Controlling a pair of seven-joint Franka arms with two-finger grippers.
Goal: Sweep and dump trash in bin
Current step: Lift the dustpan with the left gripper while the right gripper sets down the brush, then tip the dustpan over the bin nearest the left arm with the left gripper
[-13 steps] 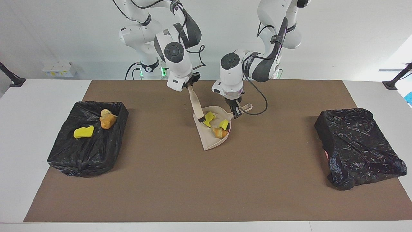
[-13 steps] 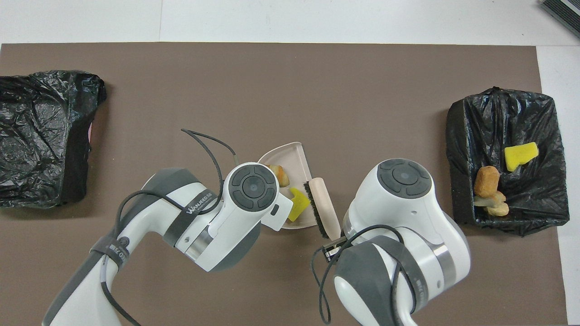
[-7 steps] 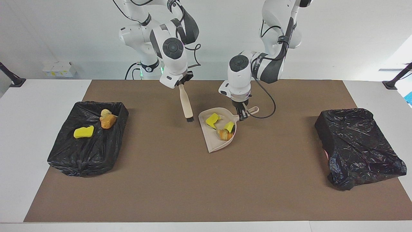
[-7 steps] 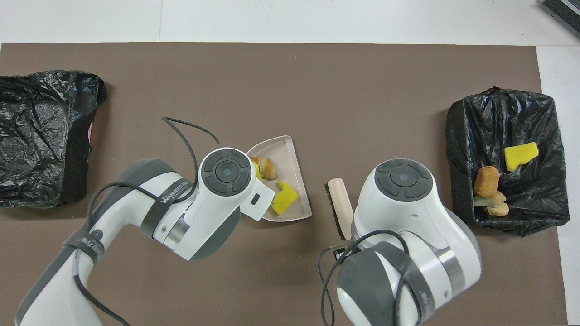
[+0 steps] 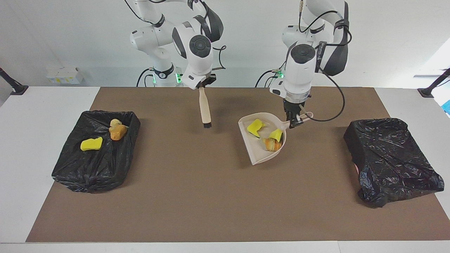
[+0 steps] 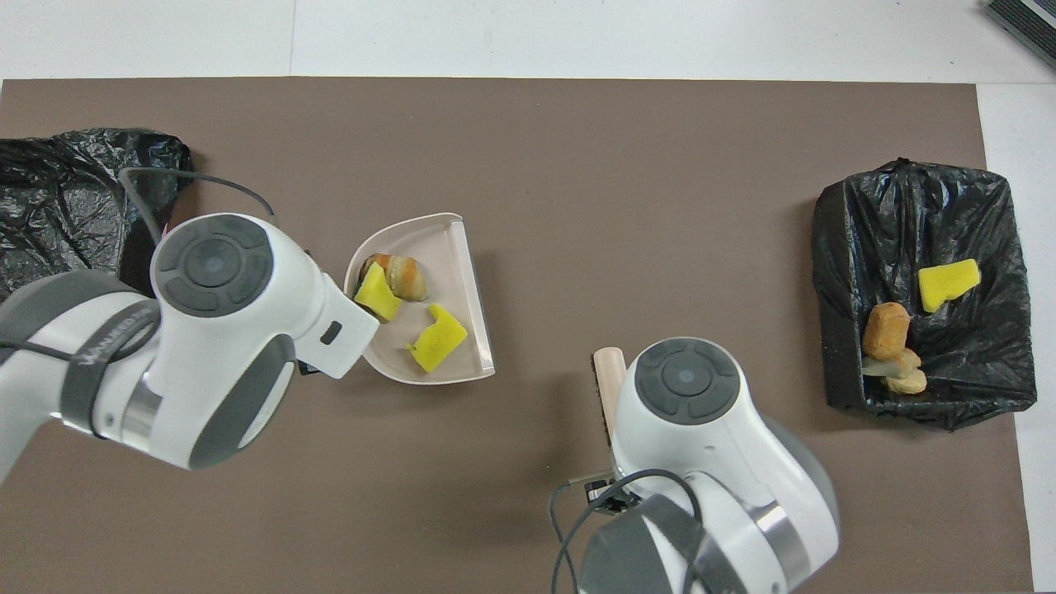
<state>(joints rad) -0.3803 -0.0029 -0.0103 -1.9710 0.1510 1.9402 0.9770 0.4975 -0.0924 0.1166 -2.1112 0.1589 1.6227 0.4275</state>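
Now | left claw (image 5: pixel 294 121) clamps dustpan (image 5: pixel 256 151) handle, raised | right claw (image 5: pixel 203 85) grips brush (image 5: pixel 204 109), held roughly level

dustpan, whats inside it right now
The dustpan holds two yellow scraps and one brown bread-like lump. A yellow scrap partly covers the lump, so anything under it is hidden.

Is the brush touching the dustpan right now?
Apart. The facing view shows bare mat between the brush, held by the right tool, and the dustpan.
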